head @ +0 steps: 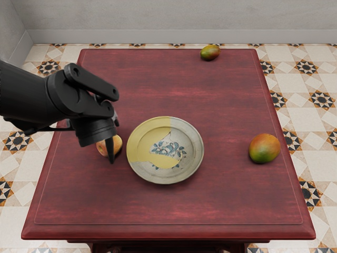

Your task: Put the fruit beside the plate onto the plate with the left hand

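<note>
Black left hand (96, 128) palm-down over fruit (117, 143), just beside plate (196, 138), arm slanting in from left, grasp unclear

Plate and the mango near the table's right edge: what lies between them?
Nothing. In the head view, the stretch between the plate and the mango is bare red tabletop.

Yellow-and-grey plate (138, 138), dark-red table (210, 95)
</note>
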{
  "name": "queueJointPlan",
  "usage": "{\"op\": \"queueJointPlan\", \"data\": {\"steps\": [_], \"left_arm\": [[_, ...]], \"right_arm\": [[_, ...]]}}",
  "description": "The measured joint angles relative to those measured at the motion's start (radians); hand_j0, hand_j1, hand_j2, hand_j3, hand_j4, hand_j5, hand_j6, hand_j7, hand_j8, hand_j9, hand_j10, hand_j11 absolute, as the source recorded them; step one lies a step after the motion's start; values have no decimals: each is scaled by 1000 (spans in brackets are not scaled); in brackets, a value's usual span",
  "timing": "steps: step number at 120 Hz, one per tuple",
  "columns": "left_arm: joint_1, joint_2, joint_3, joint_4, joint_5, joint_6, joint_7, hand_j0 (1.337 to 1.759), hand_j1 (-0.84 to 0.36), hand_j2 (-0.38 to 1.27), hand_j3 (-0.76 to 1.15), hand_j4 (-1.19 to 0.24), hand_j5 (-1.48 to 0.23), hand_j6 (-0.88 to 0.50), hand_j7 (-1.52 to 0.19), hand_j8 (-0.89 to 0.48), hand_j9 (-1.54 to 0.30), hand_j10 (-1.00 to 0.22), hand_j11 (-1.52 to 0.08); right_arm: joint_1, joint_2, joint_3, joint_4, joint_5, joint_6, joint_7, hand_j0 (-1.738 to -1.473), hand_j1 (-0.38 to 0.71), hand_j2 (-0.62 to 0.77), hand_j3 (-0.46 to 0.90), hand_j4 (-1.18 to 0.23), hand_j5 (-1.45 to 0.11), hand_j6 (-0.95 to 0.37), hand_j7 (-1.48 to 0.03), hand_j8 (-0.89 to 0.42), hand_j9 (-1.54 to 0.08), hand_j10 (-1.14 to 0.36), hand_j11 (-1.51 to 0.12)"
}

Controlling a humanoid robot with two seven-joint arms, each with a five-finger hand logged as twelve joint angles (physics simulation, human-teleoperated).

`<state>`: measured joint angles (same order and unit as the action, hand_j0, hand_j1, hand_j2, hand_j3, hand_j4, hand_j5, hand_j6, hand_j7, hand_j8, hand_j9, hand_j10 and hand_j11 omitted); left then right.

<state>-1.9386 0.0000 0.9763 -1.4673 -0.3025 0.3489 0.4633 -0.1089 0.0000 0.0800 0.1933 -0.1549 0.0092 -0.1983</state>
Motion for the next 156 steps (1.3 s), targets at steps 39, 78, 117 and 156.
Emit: {"op": "queueJointPlan", "data": {"steps": [39, 78, 117, 156], "left_arm": [[12, 0, 12, 2, 29, 27, 0, 1658, 93, 43, 0, -214, -278, -215, -278, -215, -278, -214, -278], [22, 0, 6, 1, 56, 62, 1, 1658, 52, 50, 0, -248, -322, -249, -322, -248, -322, -248, -322], [38, 0, -6, -4, 60, 70, 1, 1658, 47, 51, 0, -252, -327, -252, -327, -252, -327, -252, -327], [44, 0, -9, -10, 95, -72, 8, 1658, -372, 121, 0, 194, -1022, 426, -1022, 239, -986, -570, -782]], "right_arm": [[0, 0, 0, 0, 0, 0, 0, -1658, -322, -5, 0, -22, -29, -22, -29, -22, -29, -22, -29], [0, 0, 0, 0, 0, 0, 0, -1658, -322, -5, 0, -22, -29, -22, -29, -22, -29, -22, -29], [0, 0, 0, 0, 0, 0, 0, -1658, -322, -5, 0, -22, -29, -22, -29, -22, -29, -22, -29], [0, 0, 0, 0, 0, 0, 0, -1658, -322, -5, 0, -22, -29, -22, -29, -22, -29, -22, -29]]}}
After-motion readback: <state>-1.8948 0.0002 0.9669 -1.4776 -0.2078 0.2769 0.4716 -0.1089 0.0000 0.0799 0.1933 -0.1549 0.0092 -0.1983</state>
